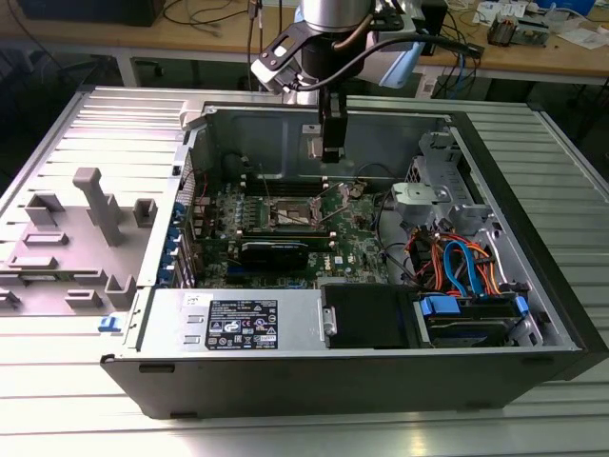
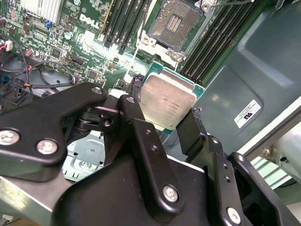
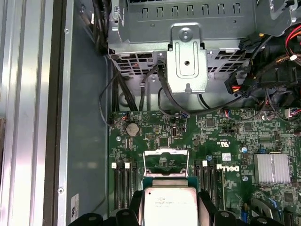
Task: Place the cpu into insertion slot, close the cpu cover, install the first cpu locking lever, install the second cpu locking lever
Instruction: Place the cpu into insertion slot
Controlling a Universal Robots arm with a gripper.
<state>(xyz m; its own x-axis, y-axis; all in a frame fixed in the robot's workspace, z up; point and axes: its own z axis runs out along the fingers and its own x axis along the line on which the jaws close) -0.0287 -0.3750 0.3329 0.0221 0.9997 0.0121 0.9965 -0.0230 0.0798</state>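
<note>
We are looking at the placing of the cpu [image 2: 167, 101], which is being carried clear of the motherboard [image 2: 84, 47] inside the open computer case [image 1: 285, 381] on the slatted table [image 1: 57, 419]. The gripper [image 2: 162, 117] is gripping the chip by two opposite edges, its black fingers [image 2: 141, 136] clamped on it, metal top facing the second wrist view. The insertion slot [image 2: 175, 21] is lying bare and a little apart from the chip, its contact field exposed between the banks of memory slots [image 2: 211, 42]. In the first wrist view the cpu cover [image 3: 165, 152] is appearing just beyond the chip [image 3: 169, 207], seemingly swung up off the socket. We are judging the step as one of alignment: the chip is wanting to be level and square to the silvery rim, centred over the socket [image 1: 293, 211], then lowered straight with no sideways slide across the contacts, and freed only once it is lying flush. In the exterior view the arm is reaching down from above near the case's rear wall, the gripper [image 1: 331, 143] pointing almost straight down and hanging above the board, towards the exterior view's right of the socket.
</note>
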